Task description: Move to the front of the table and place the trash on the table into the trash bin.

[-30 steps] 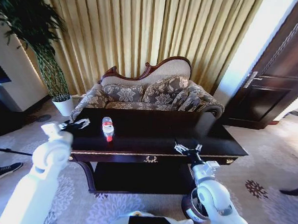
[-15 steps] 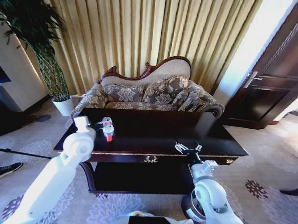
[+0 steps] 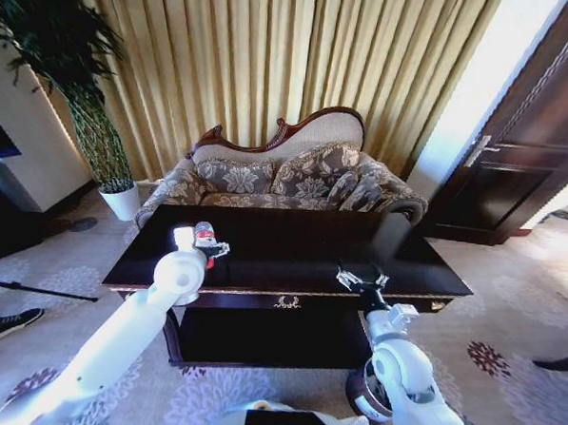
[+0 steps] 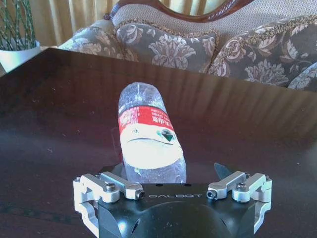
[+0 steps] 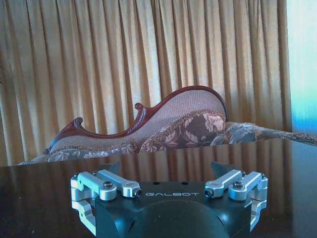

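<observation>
Left gripper (image 4: 171, 173) spread wide, hovering at the neck end of the bottle (image 4: 148, 136) lying on the table (image 3: 291, 256); lower square across its body before closing. Right gripper (image 3: 361, 278) open, idle over front edge, trash bin (image 3: 362, 393) on the floor below

"GALBOT" printed on left gripper (image 4: 171, 184) body, also on right gripper (image 5: 167, 181) body. Bottle (image 4: 148, 135) has red label with white characters, too blurred to read, plus a small dark round mark on the white band below. No other readable text.
</observation>
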{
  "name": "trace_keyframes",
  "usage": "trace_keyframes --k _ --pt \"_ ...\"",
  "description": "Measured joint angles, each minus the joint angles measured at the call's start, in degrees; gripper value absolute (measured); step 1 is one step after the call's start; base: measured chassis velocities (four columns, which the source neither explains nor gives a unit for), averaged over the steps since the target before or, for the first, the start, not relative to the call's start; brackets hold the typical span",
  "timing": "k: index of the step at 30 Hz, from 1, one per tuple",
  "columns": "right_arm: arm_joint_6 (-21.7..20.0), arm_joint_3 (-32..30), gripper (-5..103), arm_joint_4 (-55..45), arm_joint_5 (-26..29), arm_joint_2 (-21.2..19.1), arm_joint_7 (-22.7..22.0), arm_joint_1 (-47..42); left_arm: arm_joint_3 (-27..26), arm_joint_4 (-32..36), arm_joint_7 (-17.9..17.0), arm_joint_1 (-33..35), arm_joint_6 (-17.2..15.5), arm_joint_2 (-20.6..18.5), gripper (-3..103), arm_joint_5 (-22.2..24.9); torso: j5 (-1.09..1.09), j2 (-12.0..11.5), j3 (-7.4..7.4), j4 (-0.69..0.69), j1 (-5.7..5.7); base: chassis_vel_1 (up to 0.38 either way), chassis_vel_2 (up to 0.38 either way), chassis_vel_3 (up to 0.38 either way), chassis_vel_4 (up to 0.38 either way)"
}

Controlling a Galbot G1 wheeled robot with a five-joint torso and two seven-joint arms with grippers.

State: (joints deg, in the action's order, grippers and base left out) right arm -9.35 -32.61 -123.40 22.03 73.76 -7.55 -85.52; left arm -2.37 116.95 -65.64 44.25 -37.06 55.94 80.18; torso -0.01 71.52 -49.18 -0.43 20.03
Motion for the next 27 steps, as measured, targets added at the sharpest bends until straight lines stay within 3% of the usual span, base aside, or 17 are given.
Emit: trace_keyframes --k 9,13,16,19,20,24,25,26,27 --pt "0.07 -0.44 100 0.47 0.83 -0.66 0.0 1.13 0.48 -0.91 -1.71 -0.59 1.04 1.14 103 2.12 0.0 0.0 0.0 0.0 0.0 0.0 0.0 0.0 0.0" --pt "0.14 -0.64 100 0.96 0.95 -0.81 0.0 1.42 0.51 -1.37 -1.81 -0.51 1.71 1.13 84 2.06 0.0 0.0 0.0 0.0 0.0 0.0 0.0 0.0 0.0" --pt "0.15 -0.59 100 1.26 0.95 -0.81 0.0 1.62 0.49 -1.54 -1.81 -0.56 1.9 1.14 78 1.98 0.0 0.0 0.0 0.0 0.0 0.0 0.0 0.0 0.0" --pt "0.16 -0.47 100 1.58 0.95 -0.83 0.01 1.97 0.45 -1.79 -1.23 -0.74 2.57 1.34 62 1.79 0.0 0.0 0.0 0.0 0.0 0.0 0.0 0.0 0.0" --pt "0.16 -0.47 100 1.58 0.95 -0.83 0.01 1.97 0.45 -1.79 -1.23 -0.74 2.57 1.34 62 1.79 0.0 0.0 0.0 0.0 0.0 0.0 0.0 0.0 0.0" --pt "0.17 -0.46 100 1.73 0.95 -0.95 0.01 2.2 0.45 -2.25 2.42 -0.32 2.86 1.3 46 -2.64 -0.01 0.0 0.0 0.0 0.0 0.0 0.0 0.0 0.0" --pt "0.17 -0.48 100 1.74 1.02 -1.07 0.02 2.25 0.43 -2.79 7.78 0.28 3.18 0.92 43 -8.46 0.0 0.0 0.0 0.0 0.0 0.0 0.0 0.0 0.0" --pt "0.17 -0.48 100 1.74 1.02 -1.07 0.02 2.25 0.43 -2.79 7.78 0.28 3.18 0.92 43 -8.46 0.0 0.0 0.0 0.0 0.0 0.0 0.0 0.0 0.0" --pt "0.17 -0.48 100 1.74 1.25 -1.23 0.02 2.34 0.33 -3.18 11.92 0.76 3.64 0.49 40 -13.23 -0.01 0.0 0.0 -0.01 0.0 0.0 0.0 0.0 0.0"
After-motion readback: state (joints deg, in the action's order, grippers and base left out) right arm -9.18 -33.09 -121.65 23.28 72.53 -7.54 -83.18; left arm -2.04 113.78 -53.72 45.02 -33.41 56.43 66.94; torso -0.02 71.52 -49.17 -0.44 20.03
